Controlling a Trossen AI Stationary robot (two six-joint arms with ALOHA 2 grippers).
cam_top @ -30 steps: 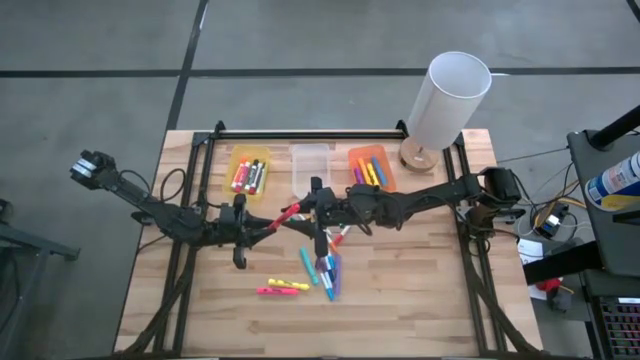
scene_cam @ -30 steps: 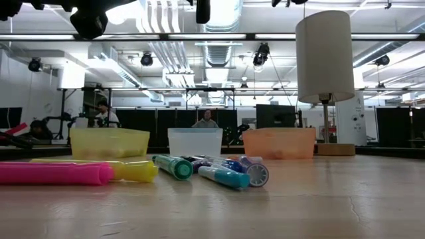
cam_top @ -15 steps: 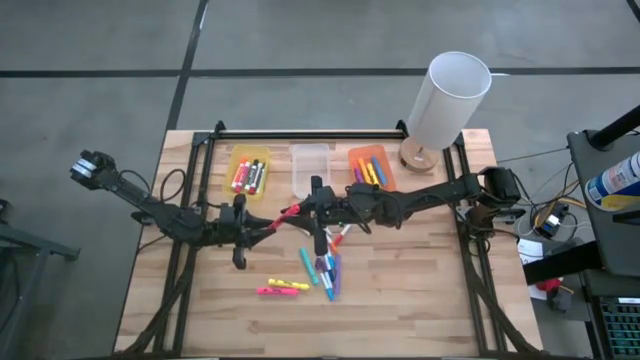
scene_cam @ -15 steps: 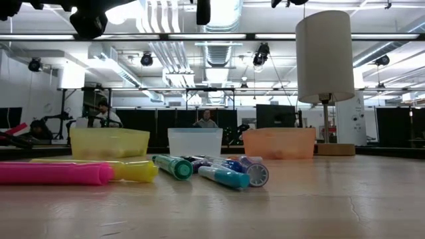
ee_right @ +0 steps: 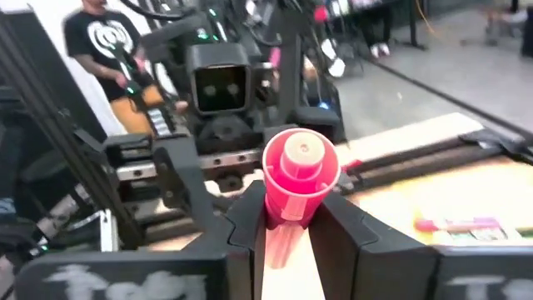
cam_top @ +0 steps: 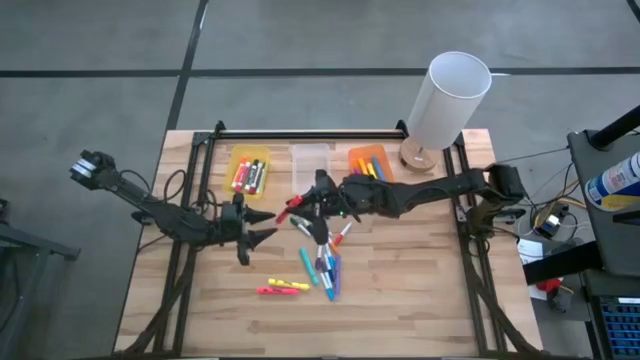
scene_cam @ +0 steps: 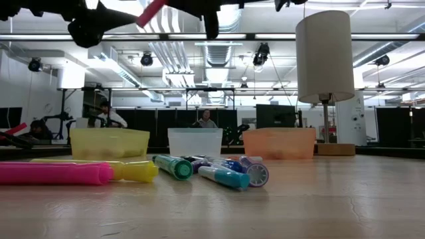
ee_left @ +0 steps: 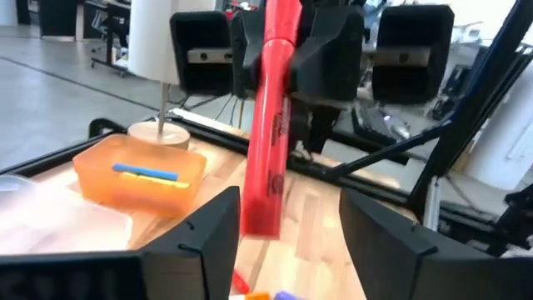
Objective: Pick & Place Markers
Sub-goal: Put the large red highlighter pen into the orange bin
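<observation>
- Markers (cam_top: pixel 322 268) lie loose on the wooden surface (cam_top: pixel 420 290) toward its near edge: a pink highlighter (scene_cam: pixel 53 173) and a yellow one (scene_cam: pixel 136 170) nearest in the low view, with teal (scene_cam: pixel 174 166) and blue pens (scene_cam: pixel 226 176) just beside them.
- Above the middle of the surface, the right end effector (cam_top: pixel 312 203) pinches a red marker (cam_top: pixel 291 208) by one end; in the right wrist view its two fingers (ee_right: pixel 250 218) press on the marker's round cap (ee_right: pixel 301 175).
- Left end effector (cam_top: pixel 262 226) hangs just beside it, fingers spread and holding nothing; in the left wrist view the red marker stands between and beyond its two fingertips (ee_left: pixel 218 223).
- Along the far edge stand three small bins: a yellow one (cam_top: pixel 249 172) with markers inside, a clear one (cam_top: pixel 310 160) in the middle, and an orange one (cam_top: pixel 371 166) with more markers.
- At the far right corner stands a lamp with a white cylinder shade (cam_top: pixel 449 98) on a round wooden base (cam_top: pixel 417 156).
- Beyond the surface the low view shows a big hall with ceiling ducts (scene_cam: pixel 219 50), strip lights and dark racks, where two people (scene_cam: pixel 106 114) sit in the distance.
</observation>
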